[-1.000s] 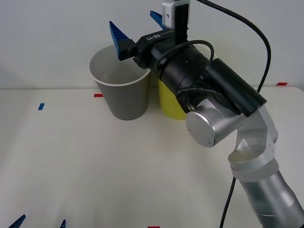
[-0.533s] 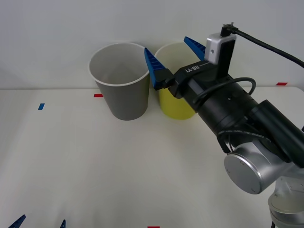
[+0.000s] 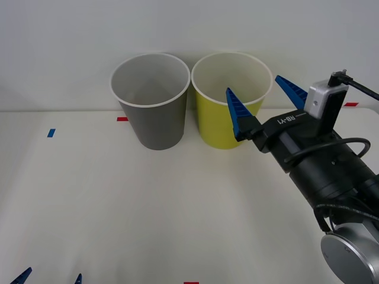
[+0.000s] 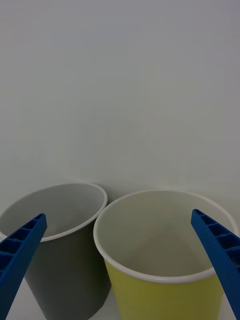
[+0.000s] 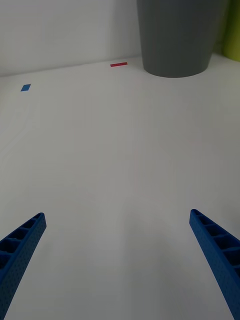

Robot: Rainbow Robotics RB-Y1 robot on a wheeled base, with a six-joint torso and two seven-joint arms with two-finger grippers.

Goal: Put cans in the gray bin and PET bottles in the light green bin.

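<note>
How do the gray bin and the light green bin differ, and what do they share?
The gray bin is dark gray outside; the light green bin is yellow-green. The gray bin stands to the robot's left of the light green bin. The open right gripper hovers by the light green bin, not the gray bin. Both are upright, tapered, white inside.

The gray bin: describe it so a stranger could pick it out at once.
Look to the far edge of the white table, against the wall, where two tall tapered bins stand side by side. The gray bin is the one on the robot's left. Its dark gray outside sets it apart from the light green bin, which shares its white inside and rim.
</note>
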